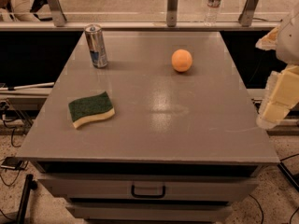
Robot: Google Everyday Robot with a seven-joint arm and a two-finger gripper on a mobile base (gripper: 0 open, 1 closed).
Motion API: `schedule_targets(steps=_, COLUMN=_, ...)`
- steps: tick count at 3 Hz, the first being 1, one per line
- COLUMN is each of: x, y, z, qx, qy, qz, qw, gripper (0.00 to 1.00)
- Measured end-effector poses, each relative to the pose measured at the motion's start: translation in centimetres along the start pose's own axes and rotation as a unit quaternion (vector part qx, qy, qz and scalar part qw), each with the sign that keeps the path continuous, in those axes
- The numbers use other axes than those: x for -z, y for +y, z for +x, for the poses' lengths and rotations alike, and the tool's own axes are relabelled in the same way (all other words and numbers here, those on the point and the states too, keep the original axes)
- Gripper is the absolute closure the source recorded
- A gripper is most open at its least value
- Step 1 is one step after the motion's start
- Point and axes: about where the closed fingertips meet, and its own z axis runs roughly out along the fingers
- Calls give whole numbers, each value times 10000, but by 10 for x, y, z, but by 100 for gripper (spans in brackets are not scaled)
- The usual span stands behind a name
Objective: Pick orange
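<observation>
1. Gripper (276, 101) hangs at the right edge of the view, beside the grey table (196, 129) and off its top; it is spread wide open.
2. Nearest, a drawer handle (148, 191) sits below the table's front edge.
3. Toward the front left lies a sponge (91, 109), green side up, yellow beneath.
4. Farther back, right of centre, the orange (181, 60) rests on the tabletop, well apart from the gripper.
5. Near the back left corner, a drink can (96, 46) stands upright.
6. Beyond the table, a clear bottle (214, 3) stands upright.
</observation>
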Motion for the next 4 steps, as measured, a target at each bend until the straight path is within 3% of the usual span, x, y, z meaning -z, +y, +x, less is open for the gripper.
schedule_targets(steps=2, x=4, y=-11, z=-3, qx=55, qy=-136, qz=134, qw=9998, gripper=0)
schedule_targets(steps=3, x=3, y=-47, z=-13, qx=93, qy=-607, qz=343, qw=9975, gripper=0)
schedule_targets(steps=4, x=-5, y=-75, z=-21, qx=44, qy=-967, qz=380, qw=9946, gripper=0)
